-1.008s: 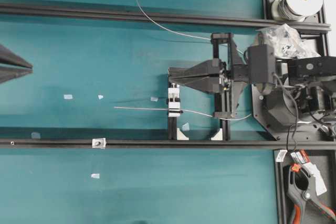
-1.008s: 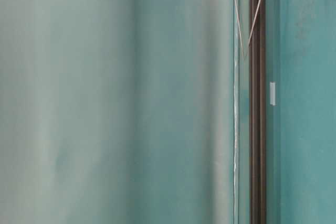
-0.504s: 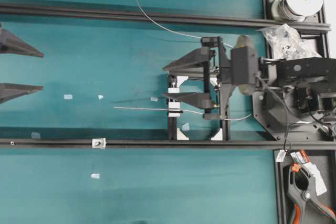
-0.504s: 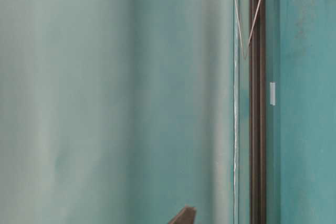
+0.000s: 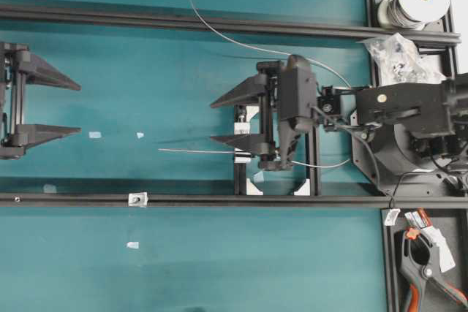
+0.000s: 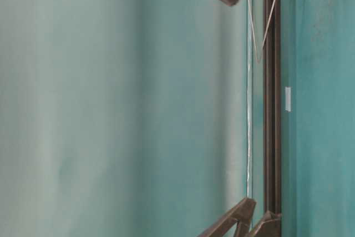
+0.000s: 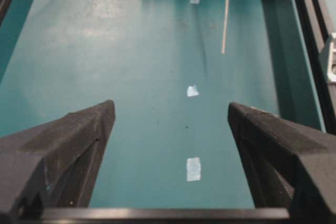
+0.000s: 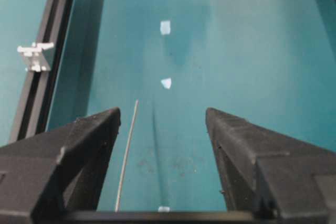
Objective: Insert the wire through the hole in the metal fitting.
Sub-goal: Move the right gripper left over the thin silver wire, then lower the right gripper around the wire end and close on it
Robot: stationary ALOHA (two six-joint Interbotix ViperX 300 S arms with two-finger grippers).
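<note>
Top-down overview, sideways table-level close-up, two facing wrist views.

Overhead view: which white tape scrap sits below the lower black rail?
The lone tape scrap, just below the metal fitting. The other scraps all lie above the lower rail.

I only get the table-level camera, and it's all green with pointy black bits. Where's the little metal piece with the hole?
Observer: In the overhead view, the metal fitting sits on the black rail, left of the middle.
Operator: And where's the wire?
Observer: The wire lies on the table above that rail. Its free end points left, and further right it crosses a white clamp block.
Operator: Is anybody holding it?
Observer: No. The wrist views show the left jaws and the right jaws both open and gripping nothing.
</note>
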